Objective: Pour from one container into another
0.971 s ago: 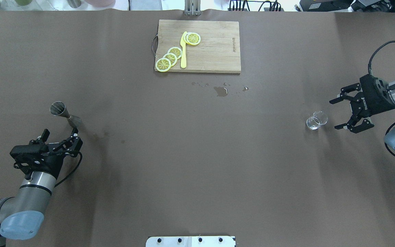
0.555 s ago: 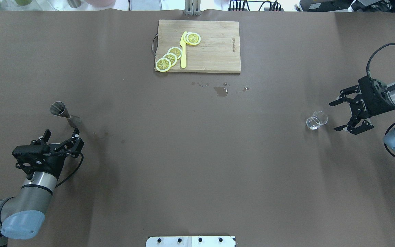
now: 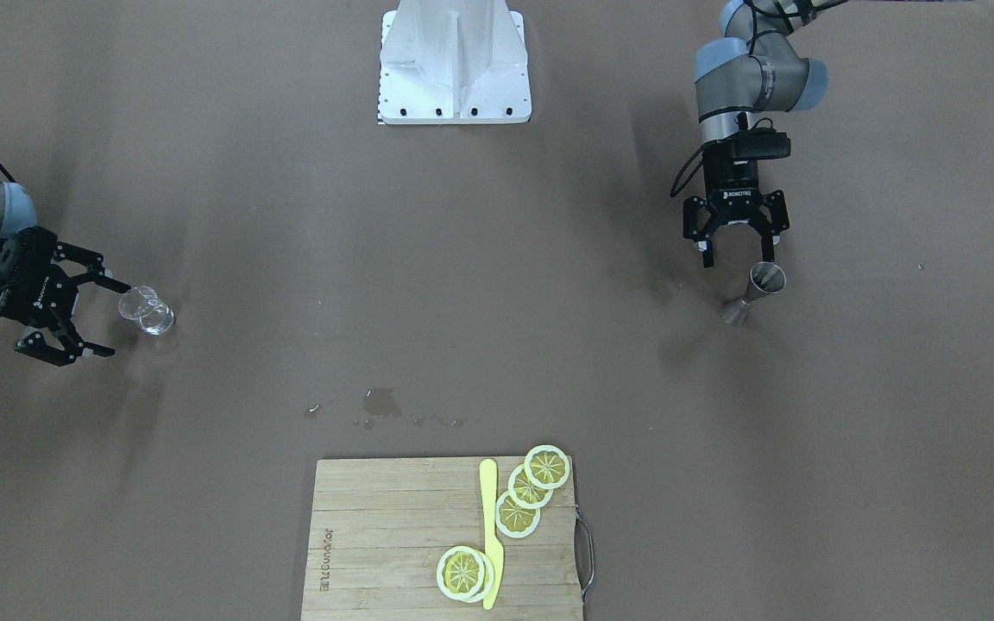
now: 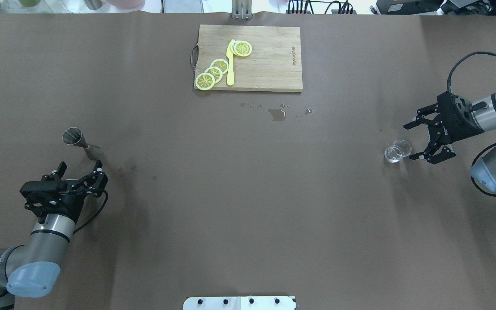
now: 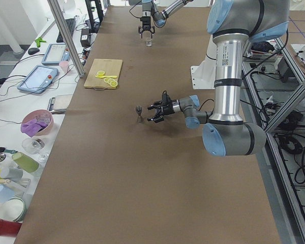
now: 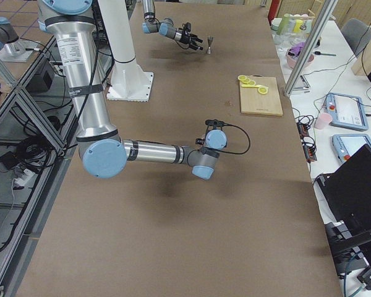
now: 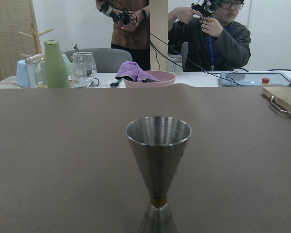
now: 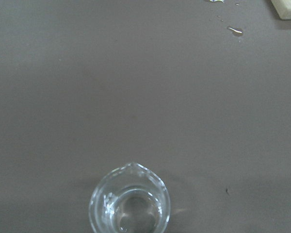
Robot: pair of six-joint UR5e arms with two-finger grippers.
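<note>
**Two Arms Closing In On Jigger And Glass**

A steel jigger [image 4: 81, 144] is standing upright on the robot's left side of the brown-covered table [image 4: 248, 206], while a small clear glass [image 4: 397, 151] is sitting well apart on the right side. The left gripper [image 4: 79, 168] is hovering just short of the jigger, fingers spread wide and holding nothing. The right gripper [image 4: 408, 142] is hanging just beside the glass, likewise spread and not gripping.

At the far edge, a wooden cutting board [image 4: 269, 60] is carrying lemon slices [image 4: 213, 72] and a yellow knife [image 4: 230, 64], with spilled droplets [image 4: 277, 114] lying on the cover in front of it.

The left wrist camera is showing two people beyond the table, a pink bowl [image 7: 148, 78] with a purple cloth and a wine glass [image 7: 83, 67]. Only the right wrist camera is showing the glass's pouring lip.
</note>
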